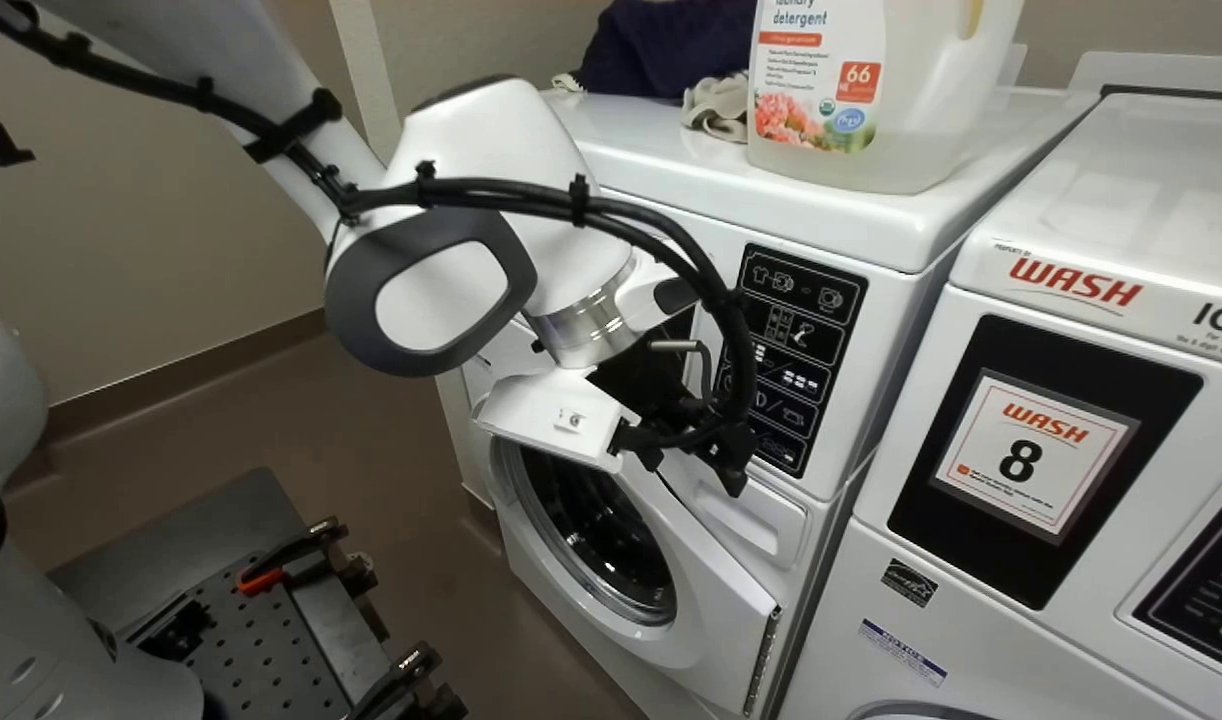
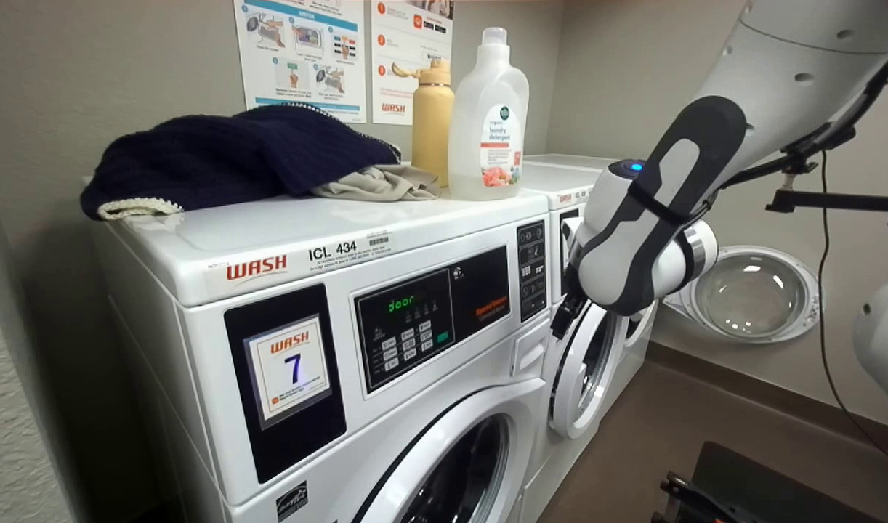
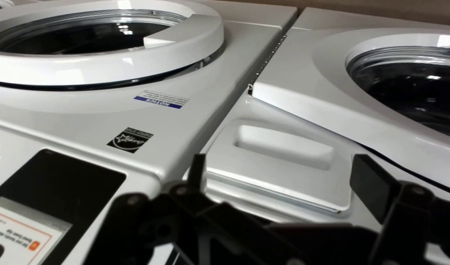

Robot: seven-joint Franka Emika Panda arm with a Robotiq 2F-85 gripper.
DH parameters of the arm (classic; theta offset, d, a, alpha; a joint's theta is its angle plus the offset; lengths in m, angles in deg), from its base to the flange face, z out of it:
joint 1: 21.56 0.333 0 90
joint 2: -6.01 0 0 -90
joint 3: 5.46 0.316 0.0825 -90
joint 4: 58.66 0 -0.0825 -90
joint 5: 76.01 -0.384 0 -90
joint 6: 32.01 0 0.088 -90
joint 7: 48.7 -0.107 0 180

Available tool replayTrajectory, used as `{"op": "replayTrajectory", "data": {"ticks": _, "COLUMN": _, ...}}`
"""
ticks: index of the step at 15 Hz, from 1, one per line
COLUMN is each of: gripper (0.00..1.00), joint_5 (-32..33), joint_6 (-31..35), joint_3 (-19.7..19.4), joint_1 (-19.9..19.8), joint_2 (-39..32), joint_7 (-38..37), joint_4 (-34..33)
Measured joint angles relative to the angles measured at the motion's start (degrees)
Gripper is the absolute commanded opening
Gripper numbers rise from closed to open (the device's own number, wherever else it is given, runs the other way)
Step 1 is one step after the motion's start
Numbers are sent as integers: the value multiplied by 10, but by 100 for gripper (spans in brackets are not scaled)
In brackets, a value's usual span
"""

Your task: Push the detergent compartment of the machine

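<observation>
"Grey wall (image 2: 175, 58) behind; where's the drawer (image 3: 276, 167)?"
"On the front of the washer (image 2: 415, 398), just beside its door (image 3: 339, 99)."
"And the fingers (image 3: 374, 184)?"
"Spread wide, empty, either side of it in the wrist view."

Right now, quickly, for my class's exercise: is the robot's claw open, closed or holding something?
Black two-fingered claw: open, holding nothing.

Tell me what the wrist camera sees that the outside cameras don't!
Only the wrist view shows the detergent compartment framed between the spread fingers of the gripper. In both exterior views only: the detergent jug and dark blue cloth on top of the machine. All share the compartment, the machine's round door and part of the gripper.
</observation>
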Motion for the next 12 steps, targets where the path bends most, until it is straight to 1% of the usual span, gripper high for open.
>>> {"op": "replayTrajectory", "data": {"ticks": 3, "gripper": 100, "joint_5": -5, "joint_6": -41, "joint_3": -124, "joint_1": 133, "joint_2": 29, "joint_7": 30, "joint_4": -5}}
{"op": "replayTrajectory", "data": {"ticks": 6, "gripper": 100, "joint_5": -44, "joint_6": -70, "joint_3": -220, "joint_1": 258, "joint_2": 38, "joint_7": 66, "joint_4": -12}}
{"op": "replayTrajectory", "data": {"ticks": 9, "gripper": 100, "joint_5": -131, "joint_6": -111, "joint_3": -305, "joint_1": 382, "joint_2": 29, "joint_7": 123, "joint_4": -23}}
{"op": "replayTrajectory", "data": {"ticks": 12, "gripper": 100, "joint_5": -245, "joint_6": -192, "joint_3": -389, "joint_1": 495, "joint_2": -17, "joint_7": 196, "joint_4": -35}}
